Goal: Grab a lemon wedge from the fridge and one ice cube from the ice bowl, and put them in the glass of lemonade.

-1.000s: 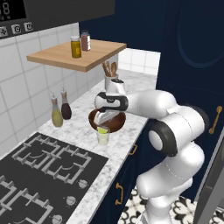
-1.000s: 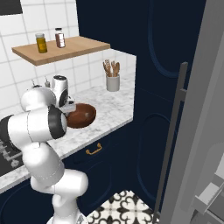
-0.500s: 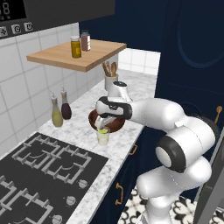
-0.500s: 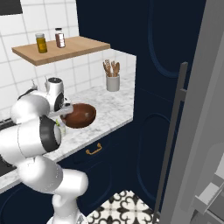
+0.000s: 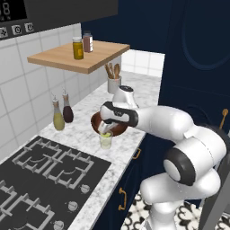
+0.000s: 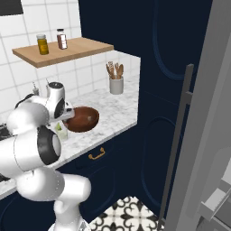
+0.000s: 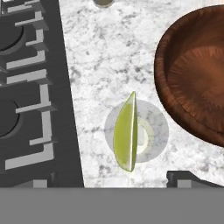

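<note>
Hand view looks straight down on the glass of lemonade (image 7: 136, 131), a clear tumbler directly below the pincer (image 5: 104, 130), with the lemon wedge (image 7: 125, 133), a pale yellow-green crescent, over its mouth. The pincer's fingers stand wide apart, gripping nothing. Just beside the glass sits the dark-brown wooden ice bowl (image 7: 192, 74). No writing is legible in the hand view.

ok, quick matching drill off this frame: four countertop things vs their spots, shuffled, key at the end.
1. lemon wedge
2. ice bowl
3. utensil cup
4. two jars

A. on the wooden shelf
B. at the counter's far end
C. beside the glass, away from the stove
D. over the mouth of the glass of lemonade

Pairs: 1-D, 2-C, 3-B, 4-A
</note>
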